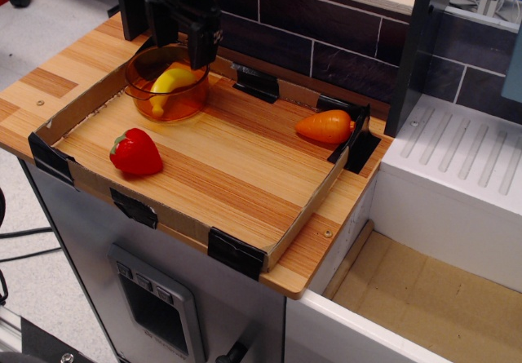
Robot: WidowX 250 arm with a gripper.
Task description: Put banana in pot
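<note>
Banana: yellow, curved; seen lying inside the pot, tilted, one end low toward the front-left wall, the other end raised toward the back-right rim; not held by anything.
Pot: translucent amber-orange, round, straight-walled; placed in the back-left corner of the tray, close to the tray's rear wall; upright.
Gripper: black; positioned directly above the pot's back edge; two fingers are seen apart, with the gap between them empty; nothing is gripped; the fingertips are seen at about rim level or just above, contact with the pot cannot be told.
Strawberry: red with a green cap; lying on the tray floor near the front-left, well apart from the pot.
Carrot: orange; lying at the tray's right end, just beside the black corner bracket.
Tray: shallow, wood-grain floor, cardboard-coloured walls, black brackets at the corners and along the sides; set on a wooden counter.
Surroundings: dark tiled wall behind the tray; white ribbed surface to the right.
</note>
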